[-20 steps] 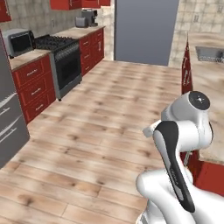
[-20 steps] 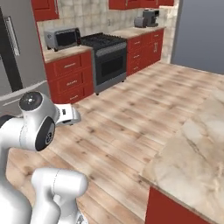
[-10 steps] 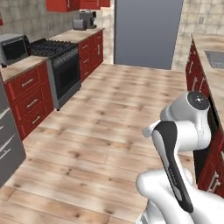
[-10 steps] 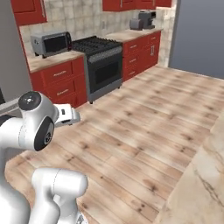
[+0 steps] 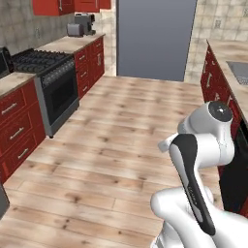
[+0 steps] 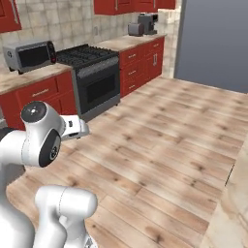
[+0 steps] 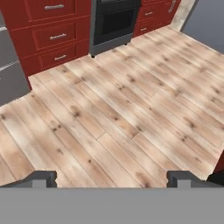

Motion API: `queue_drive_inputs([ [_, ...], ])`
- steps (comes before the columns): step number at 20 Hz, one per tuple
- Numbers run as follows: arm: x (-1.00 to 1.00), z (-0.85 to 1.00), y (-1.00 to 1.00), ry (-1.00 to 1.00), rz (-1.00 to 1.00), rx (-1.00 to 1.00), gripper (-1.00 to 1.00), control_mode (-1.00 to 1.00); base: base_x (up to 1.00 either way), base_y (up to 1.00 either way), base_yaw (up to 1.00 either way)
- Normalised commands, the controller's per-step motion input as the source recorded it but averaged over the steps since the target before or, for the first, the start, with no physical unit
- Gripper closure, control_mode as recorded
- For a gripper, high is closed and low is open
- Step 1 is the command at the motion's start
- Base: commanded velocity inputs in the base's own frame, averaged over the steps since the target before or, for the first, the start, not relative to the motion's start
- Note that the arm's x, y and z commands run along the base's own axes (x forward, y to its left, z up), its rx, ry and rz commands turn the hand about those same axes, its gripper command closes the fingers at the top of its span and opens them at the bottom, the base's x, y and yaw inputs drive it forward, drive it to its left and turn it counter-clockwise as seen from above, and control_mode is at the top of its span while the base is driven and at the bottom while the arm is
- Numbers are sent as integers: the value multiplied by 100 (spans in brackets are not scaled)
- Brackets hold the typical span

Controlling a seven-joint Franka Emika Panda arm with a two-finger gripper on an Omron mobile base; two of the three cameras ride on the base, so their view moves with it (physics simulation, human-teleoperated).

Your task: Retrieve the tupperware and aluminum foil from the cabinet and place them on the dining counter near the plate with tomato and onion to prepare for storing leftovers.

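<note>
Pincer (image 7: pixel 112 177) spread wide and empty, its two tips framing bare plank floor (image 7: pixel 131 109) in the hand view. Over the last second both base views have swung round: the marble dining counter has slid almost out, leaving a sliver at the right base view's lower right (image 6: pixel 237 203), while the black stove (image 6: pixel 94 77) has drawn closer (so the base is driving, nothing else stirs). Red wall cabinets (image 5: pixel 58 6) hang above; tupperware and foil presumably wait inside one, unretrieved.

Tool (image 7: pixel 111 178) wide open over plank floor (image 7: pixel 131 113), red drawers (image 7: pixel 48 37) beyond
</note>
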Motion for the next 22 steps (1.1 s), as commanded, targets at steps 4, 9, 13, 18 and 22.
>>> queue_drive_inputs([
  [4,0,0,0,0,0,0,-100,100,100,31,-17],
  [9,0,0,0,0,0,0,-100,100,100,29,-18],
  [13,0,0,0,0,0,0,-100,100,100,16,-20],
  [18,0,0,0,0,0,0,-100,100,100,4,-19],
  [22,0,0,0,0,0,0,-100,100,100,0,-10],
])
